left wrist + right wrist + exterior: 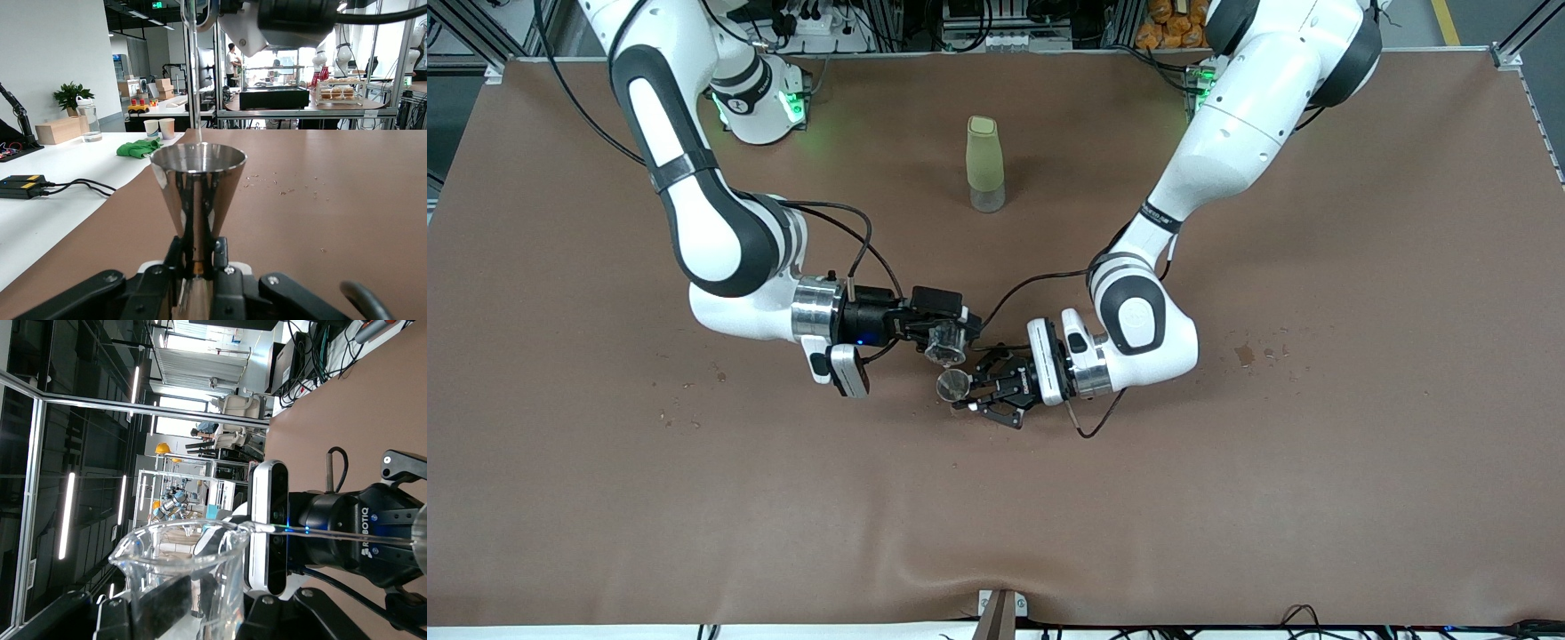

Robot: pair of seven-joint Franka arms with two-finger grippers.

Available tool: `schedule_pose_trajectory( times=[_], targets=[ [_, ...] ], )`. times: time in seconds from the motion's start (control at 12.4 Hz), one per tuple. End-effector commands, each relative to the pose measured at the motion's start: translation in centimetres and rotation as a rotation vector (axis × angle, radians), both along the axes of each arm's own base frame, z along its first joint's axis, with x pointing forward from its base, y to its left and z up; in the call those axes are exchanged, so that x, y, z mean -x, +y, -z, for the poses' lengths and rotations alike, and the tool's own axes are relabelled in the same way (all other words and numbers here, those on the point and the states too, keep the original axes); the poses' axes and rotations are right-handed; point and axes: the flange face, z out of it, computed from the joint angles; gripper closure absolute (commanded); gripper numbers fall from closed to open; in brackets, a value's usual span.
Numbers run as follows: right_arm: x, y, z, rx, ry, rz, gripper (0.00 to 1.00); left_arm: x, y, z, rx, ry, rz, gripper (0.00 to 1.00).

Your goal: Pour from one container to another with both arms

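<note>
Pouring underway: right gripper, clamped on tipped clear glass beaker, sends thin stream into steel cone jigger, clamped upright by left gripper mid-table; beaker prob. not yet empty.

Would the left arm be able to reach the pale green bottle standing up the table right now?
Probably not yet: the left gripper is shut on the metal cup, catching what the right gripper's glass beaker pours. The path to the pale green bottle itself looks free.
</note>
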Motion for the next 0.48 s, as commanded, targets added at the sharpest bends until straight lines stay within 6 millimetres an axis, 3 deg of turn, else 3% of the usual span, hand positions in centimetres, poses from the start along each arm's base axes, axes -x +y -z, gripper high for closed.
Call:
schedule_pose_trajectory(
  times=[0.0, 0.4],
  targets=[
    [0.17, -0.59, -0.74, -0.026, 0.017, 0.008, 1.0, -0.18, -0.09, -0.58, 0.029, -0.02, -0.009, 1.0],
    [0.28, -0.47, -0.6, -0.028, 0.02, 0.002, 1.0, -0.26, -0.12, -0.72, 0.032, -0.02, -0.01, 1.0]
  ],
)
